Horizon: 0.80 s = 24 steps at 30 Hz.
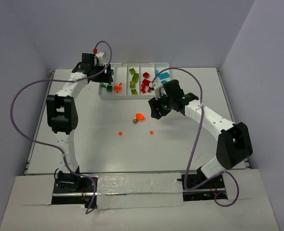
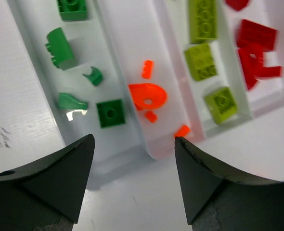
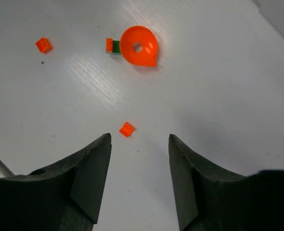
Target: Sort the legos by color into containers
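Observation:
The white tray (image 1: 157,65) stands at the back, with dark green, orange, lime, red and teal legos in separate compartments. My left gripper (image 2: 135,144) hangs open and empty over the tray's near left end (image 2: 154,151). Dark green bricks (image 2: 110,113) and orange bits (image 2: 148,95) lie just beyond its tips. My right gripper (image 3: 139,137) is open and empty above the table. A tiny orange bit (image 3: 126,129) lies just ahead of its left fingertip. Farther off lie an orange round piece (image 3: 138,46), a small orange-and-green stack (image 3: 112,45) and another orange bit (image 3: 44,44).
From above, the orange round piece (image 1: 139,117) lies mid-table left of the right gripper (image 1: 154,113), with two tiny orange bits (image 1: 120,133) (image 1: 151,132) nearer the arms. Lime bricks (image 2: 200,60) and red bricks (image 2: 257,53) fill compartments right of the orange one. Purple cables loop over both arms.

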Tool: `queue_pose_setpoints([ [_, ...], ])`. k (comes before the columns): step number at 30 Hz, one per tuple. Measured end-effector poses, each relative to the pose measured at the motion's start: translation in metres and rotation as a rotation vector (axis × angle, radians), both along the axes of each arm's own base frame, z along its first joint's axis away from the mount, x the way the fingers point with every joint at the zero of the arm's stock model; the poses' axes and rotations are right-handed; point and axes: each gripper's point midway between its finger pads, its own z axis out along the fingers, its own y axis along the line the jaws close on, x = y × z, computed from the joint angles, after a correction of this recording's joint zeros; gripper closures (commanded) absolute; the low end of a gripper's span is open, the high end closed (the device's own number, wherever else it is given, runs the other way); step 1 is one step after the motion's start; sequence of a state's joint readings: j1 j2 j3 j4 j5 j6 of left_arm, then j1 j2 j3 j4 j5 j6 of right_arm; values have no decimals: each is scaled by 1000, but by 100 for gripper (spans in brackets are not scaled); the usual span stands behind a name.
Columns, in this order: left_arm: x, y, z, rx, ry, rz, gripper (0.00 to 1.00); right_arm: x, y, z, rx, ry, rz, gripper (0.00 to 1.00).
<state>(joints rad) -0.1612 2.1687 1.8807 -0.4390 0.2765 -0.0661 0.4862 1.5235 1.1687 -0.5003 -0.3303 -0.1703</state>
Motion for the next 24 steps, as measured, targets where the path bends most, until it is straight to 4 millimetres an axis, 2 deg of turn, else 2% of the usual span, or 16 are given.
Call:
queue_pose_setpoints([
  [5, -55, -15, 52, -79, -27, -140, 22, -15, 35, -14, -69, -90, 239, 53],
  [8, -84, -22, 71, -106, -51, -225, 20, -13, 43, -19, -106, -175, 364, 52],
  [11, -110, -25, 68, -127, -26, -281, 18, -2, 45, -27, -147, -246, 451, 52],
  [15, -131, -25, 50, -152, 41, -307, 17, 6, 47, -42, -201, -301, 554, 52],
  [18, -137, -23, 43, -160, 70, -307, 17, 9, 48, -52, -224, -322, 609, 52],
  [24, -137, -19, 47, -181, 66, -304, 17, 10, 53, -58, -227, -355, 676, 52],
])
